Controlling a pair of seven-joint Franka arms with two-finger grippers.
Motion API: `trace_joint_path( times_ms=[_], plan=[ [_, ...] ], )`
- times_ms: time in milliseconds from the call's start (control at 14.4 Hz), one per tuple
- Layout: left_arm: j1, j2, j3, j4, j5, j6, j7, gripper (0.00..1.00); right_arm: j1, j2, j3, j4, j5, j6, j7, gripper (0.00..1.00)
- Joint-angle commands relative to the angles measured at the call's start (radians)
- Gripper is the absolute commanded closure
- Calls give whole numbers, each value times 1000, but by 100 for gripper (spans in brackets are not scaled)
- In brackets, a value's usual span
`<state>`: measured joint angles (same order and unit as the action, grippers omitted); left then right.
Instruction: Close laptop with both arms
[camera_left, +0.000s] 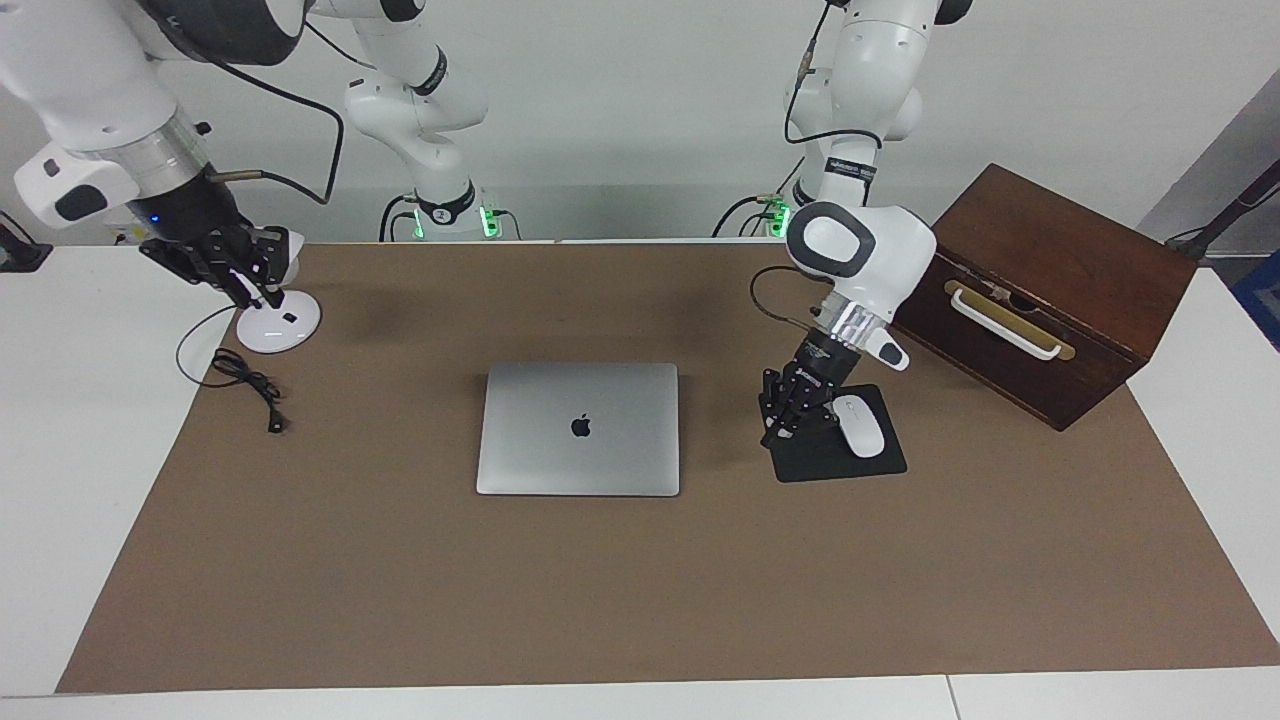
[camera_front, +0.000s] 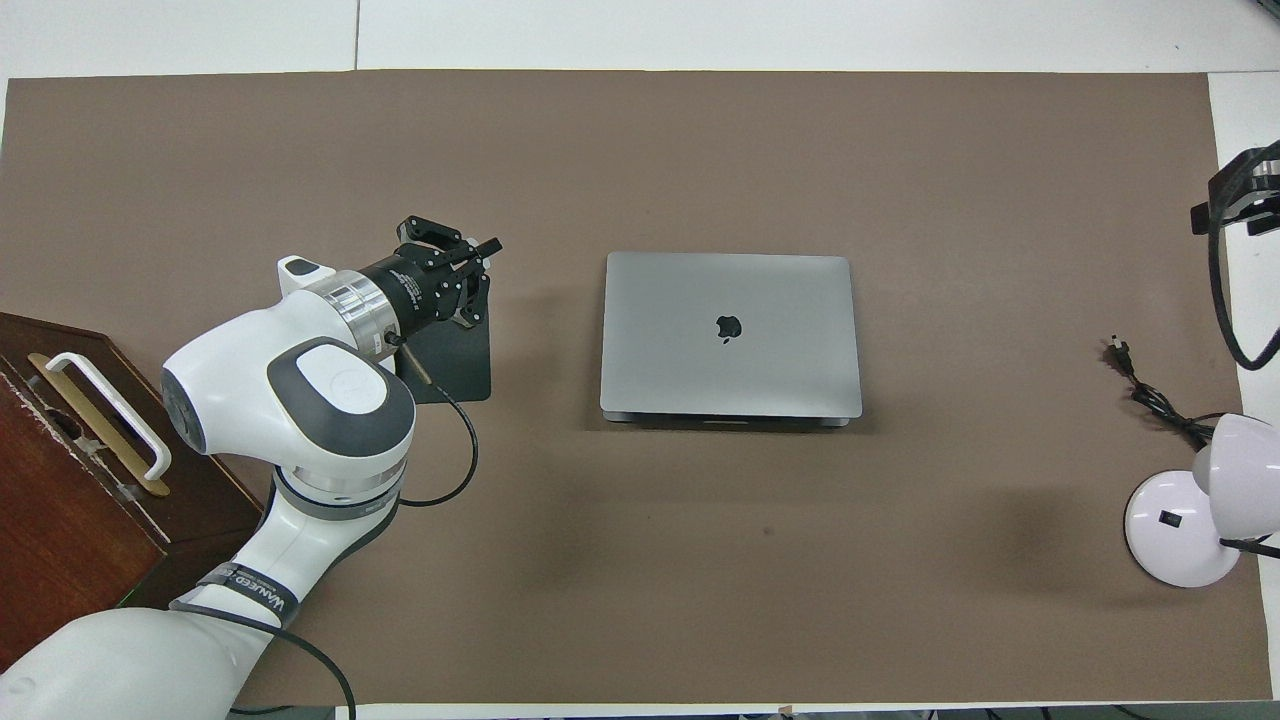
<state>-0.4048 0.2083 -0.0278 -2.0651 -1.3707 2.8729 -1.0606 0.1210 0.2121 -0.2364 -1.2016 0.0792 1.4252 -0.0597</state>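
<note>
The silver-grey laptop (camera_left: 578, 428) lies shut and flat at the middle of the brown mat, its lid with the dark apple logo facing up; it also shows in the overhead view (camera_front: 730, 335). My left gripper (camera_left: 781, 424) hangs low over the edge of the black mouse pad (camera_left: 840, 462) nearest the laptop, apart from the laptop; it also shows in the overhead view (camera_front: 470, 272). My right gripper (camera_left: 243, 275) is raised well in front of the white lamp base (camera_left: 279, 322) at the right arm's end of the table, well away from the laptop, and appears at the overhead view's edge (camera_front: 1238, 195).
A white mouse (camera_left: 860, 426) lies on the mouse pad beside my left gripper. A dark wooden box (camera_left: 1040, 290) with a white handle stands at the left arm's end. A black cable (camera_left: 247, 386) lies beside the lamp (camera_front: 1190, 520).
</note>
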Motion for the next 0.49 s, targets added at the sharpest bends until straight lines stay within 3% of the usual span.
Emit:
trace_joint_path(
  times_ms=[0,208,347,416],
  plan=[
    [40,10,-4,26,161,9,44,100,-49,-39,64,-22,-29,20,-16,0],
    [98,3,-1,48,292,-10,45,100,-101,-72,118,-106,-41,85,30,0],
    [148,-12,23,60,437,-97,48,100,-173,-132,210,-215,-81,176,35,0],
    [174,-17,29,72,523,-144,48,100,-179,-135,216,-226,-84,181,40,0]
  ],
)
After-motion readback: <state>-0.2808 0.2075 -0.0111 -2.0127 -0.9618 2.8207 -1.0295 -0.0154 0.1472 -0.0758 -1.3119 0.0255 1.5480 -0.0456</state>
